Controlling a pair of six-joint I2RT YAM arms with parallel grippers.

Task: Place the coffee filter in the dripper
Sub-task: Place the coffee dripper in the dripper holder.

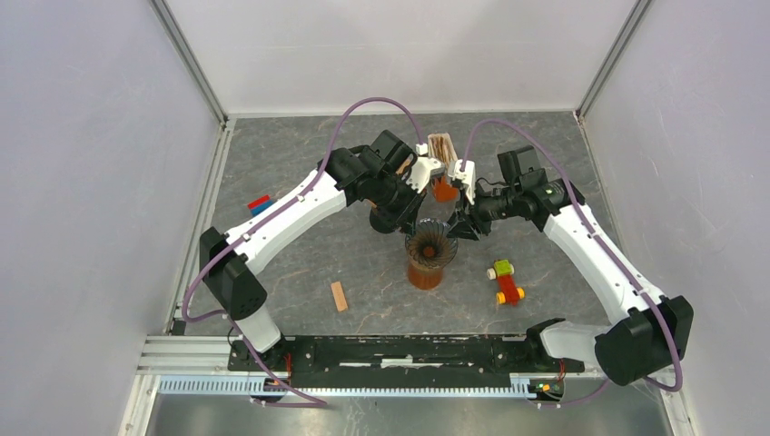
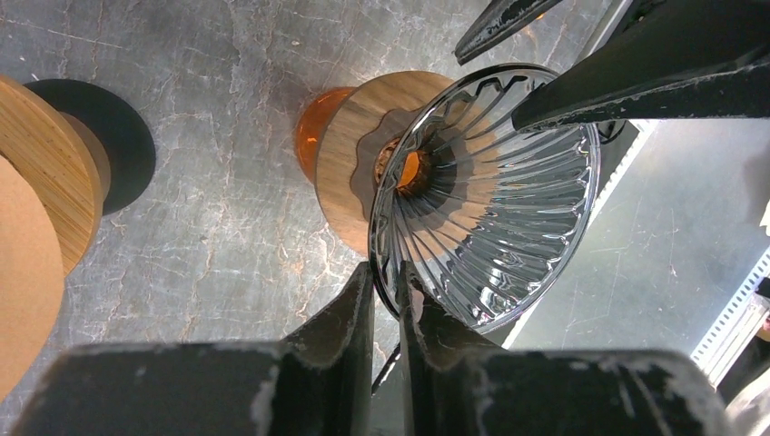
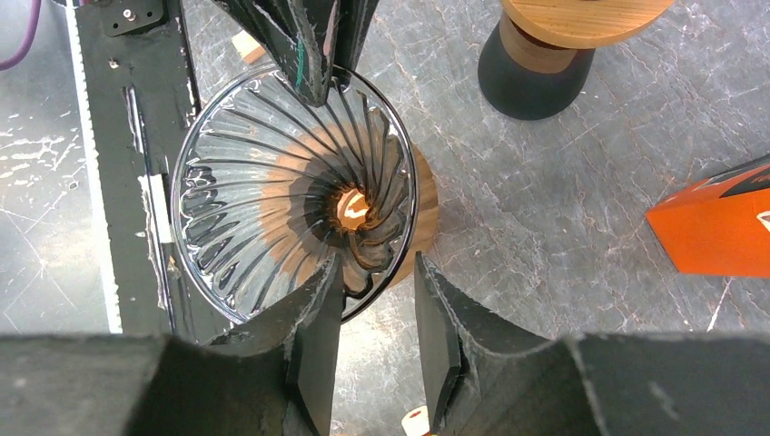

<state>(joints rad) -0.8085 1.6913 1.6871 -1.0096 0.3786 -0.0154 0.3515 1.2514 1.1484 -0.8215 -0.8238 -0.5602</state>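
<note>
a grey marbled tabletop [image 1: 381, 304] sits inside plain white walls [image 1: 409, 45]. a ribbed aluminium rail [image 1: 363, 386] runs along the near edge, where both arms are bolted.

the top view hides the fingertips under the two wrists, so the grips can only be read from the wrist cameras. the left gripper [image 2: 389, 304] has its fingers nearly pressed together, pinching the rim of the clear ribbed glass dripper [image 2: 490, 200]. the right gripper [image 3: 377, 341] straddles the opposite rim with its jaws spread. one finger is over the inside of the cone and the other is outside, by the round wooden collar [image 3: 422, 213]; a gap shows there. the amber glass base [image 1: 425, 275] under the collar is mostly covered by the cone. at the left edge of the left wrist view, a flat tan surface is cut off and cannot be identified.

the stack of brown paper coffee filters [image 1: 442, 145] stands upright at the back of the table, behind the dripper and between the two wrists, apart from the cone. just in front of it is an orange box [image 1: 445, 189], partly covered by the arms. a wooden-topped stand with a black foot [image 3: 536, 73] stands near the dripper, beneath the left arm. nearer the rail lie a small wooden block [image 1: 339, 296] and a green, yellow and red toy [image 1: 505, 282]. red and blue blocks [image 1: 260, 203] lie at the left, well apart from the dripper.
</note>
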